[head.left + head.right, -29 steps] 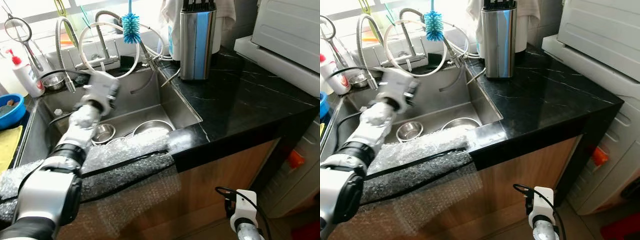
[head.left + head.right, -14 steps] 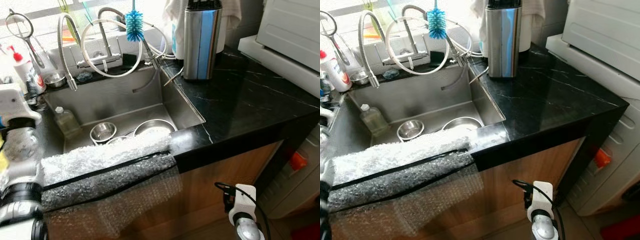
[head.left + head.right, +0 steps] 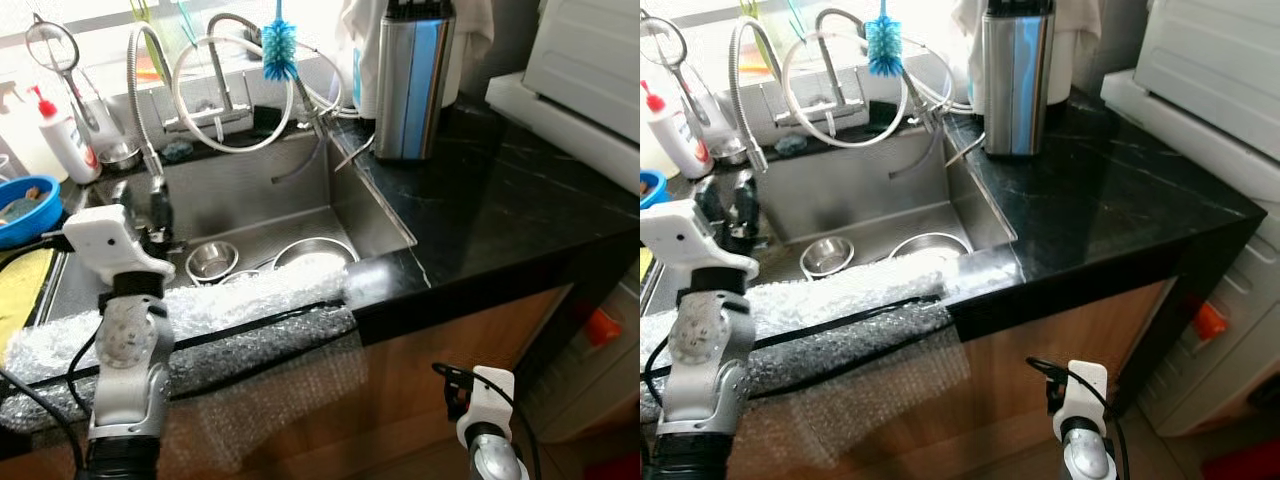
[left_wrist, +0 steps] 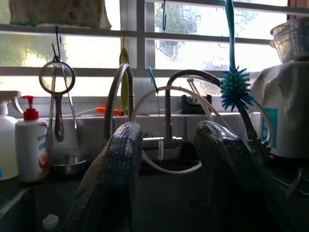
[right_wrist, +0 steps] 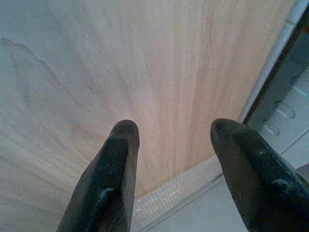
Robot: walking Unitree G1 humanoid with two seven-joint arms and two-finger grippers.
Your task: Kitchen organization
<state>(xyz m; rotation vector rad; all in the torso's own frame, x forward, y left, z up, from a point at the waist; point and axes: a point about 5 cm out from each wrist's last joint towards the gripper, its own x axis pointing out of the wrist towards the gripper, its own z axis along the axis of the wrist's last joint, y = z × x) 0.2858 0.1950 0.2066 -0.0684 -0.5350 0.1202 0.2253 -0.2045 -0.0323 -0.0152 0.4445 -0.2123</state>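
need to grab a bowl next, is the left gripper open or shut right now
Open. The left gripper hangs above the sink, its two black fingers spread apart with nothing between them.

The sink (image 3: 250,215) is brushed steel, dull grey, with three shiny metal bowls (image 3: 210,262) in it. The desk (image 3: 490,200) is glossy black veined stone. Crinkled clear bubble wrap (image 3: 230,310) covers its front edge above a matt pale wood cabinet front (image 5: 145,72).

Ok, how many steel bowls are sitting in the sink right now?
3: a small bowl on the sink floor, a larger bowl to its right, and another between them, partly hidden by the bubble wrap; more may be hidden.
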